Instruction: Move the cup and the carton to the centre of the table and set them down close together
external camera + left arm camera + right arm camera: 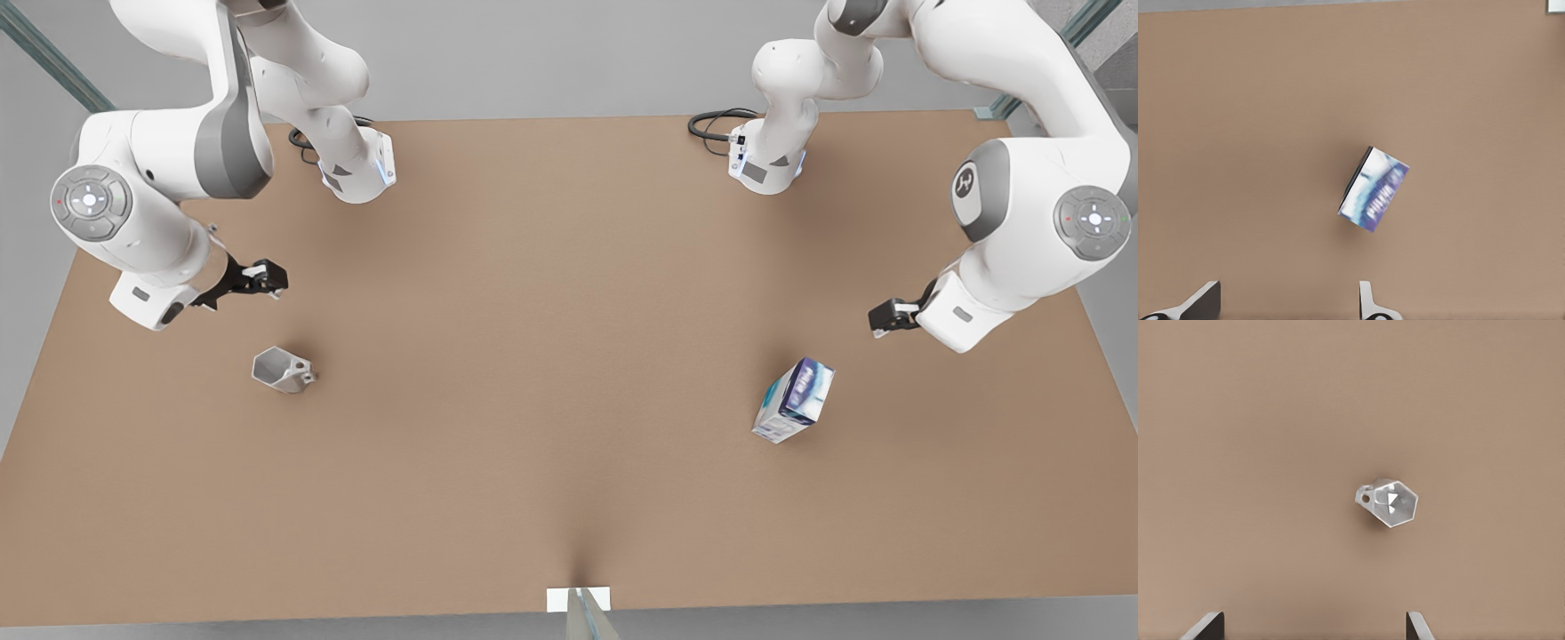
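You see a large brown matt tabletop (551,356), its finish even, fine-grained and without shine. The small silver-grey faceted metal cup (282,370) looks polished; its angular facets catch bright highlights, clearest in the right wrist view (1390,502). The white, light-blue and dark-blue printed carton (794,400) looks like smooth coated card with a faint sheen. The arm shells (169,169) read as glossy white plastic with grey matt joint caps.
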Action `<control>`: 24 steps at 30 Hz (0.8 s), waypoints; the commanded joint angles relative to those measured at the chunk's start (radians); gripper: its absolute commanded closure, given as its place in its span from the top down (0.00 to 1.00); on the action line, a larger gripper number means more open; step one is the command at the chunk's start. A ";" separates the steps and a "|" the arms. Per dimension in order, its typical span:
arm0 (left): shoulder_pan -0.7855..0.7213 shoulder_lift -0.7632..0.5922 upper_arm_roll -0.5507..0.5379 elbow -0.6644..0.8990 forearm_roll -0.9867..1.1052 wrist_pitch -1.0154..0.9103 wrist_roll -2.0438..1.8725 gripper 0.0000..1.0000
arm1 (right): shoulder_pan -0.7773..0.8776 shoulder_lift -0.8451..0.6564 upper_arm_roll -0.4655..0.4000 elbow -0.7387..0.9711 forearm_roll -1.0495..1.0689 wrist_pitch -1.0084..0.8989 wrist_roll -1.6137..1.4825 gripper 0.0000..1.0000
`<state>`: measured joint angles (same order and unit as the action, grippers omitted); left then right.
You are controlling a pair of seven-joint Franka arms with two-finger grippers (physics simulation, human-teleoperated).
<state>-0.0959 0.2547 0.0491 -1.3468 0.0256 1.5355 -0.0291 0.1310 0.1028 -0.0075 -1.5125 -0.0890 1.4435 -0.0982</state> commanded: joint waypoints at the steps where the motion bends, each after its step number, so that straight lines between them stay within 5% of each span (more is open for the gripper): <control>1: -0.001 0.001 0.000 0.002 0.004 -0.002 0.000 1.00 | 0.001 0.000 0.000 0.000 0.000 0.000 0.000 1.00; 6: 0.001 0.001 0.000 -0.002 0.000 -0.018 0.005 1.00 | -0.102 0.195 -0.009 -0.023 -0.028 0.055 0.038 1.00; 12: 0.008 0.035 0.002 0.008 0.004 -0.003 -0.003 1.00 | -0.208 0.147 -0.002 -0.387 -0.015 0.391 0.201 1.00; 19: -0.007 0.037 -0.002 0.008 0.010 0.002 -0.003 1.00 | -0.300 0.264 0.014 -0.393 -0.014 0.499 0.137 1.00; 21: -0.013 0.034 -0.002 0.008 0.011 -0.006 -0.008 1.00 | -0.382 0.288 0.096 -0.391 -0.026 0.506 0.077 1.00; 24: -0.028 0.032 -0.003 0.009 0.013 -0.009 -0.006 1.00 | -0.387 0.302 0.101 -0.390 -0.034 0.520 -0.014 1.00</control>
<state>-0.1253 0.2870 0.0468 -1.3368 0.0352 1.5272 -0.0353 -0.2575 0.4070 0.0936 -1.9016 -0.1227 1.9635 -0.1120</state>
